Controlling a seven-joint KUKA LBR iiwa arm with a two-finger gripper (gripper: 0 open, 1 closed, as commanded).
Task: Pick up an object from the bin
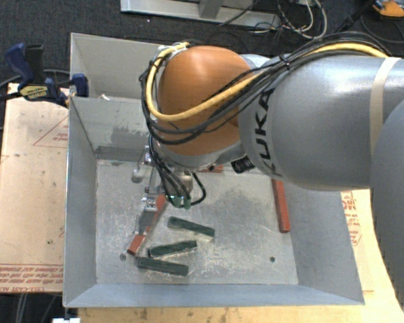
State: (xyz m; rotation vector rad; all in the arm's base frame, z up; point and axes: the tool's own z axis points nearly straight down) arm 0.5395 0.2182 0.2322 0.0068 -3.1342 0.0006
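Bin floor [249,260]: red stick [137,243] beneath hand [148,212]

Grey metal bin [249,270], three dark green sticks [172,248] mid-floor, one reddish-brown stick [280,208] at right.

I count three dark green sticks low on the bin [250,249] floor, between six and seven o'clock: the upper green stick [191,227], the middle green stick [172,248] tilted beneath it, and the lowest green stick [162,265] just beside that one. At three o'clock, well apart, a red-brown bar [281,208] lies by the right wall. Beyond the rim at twelve o'clock are loose cables [299,14] and a grey metal beam [194,9].
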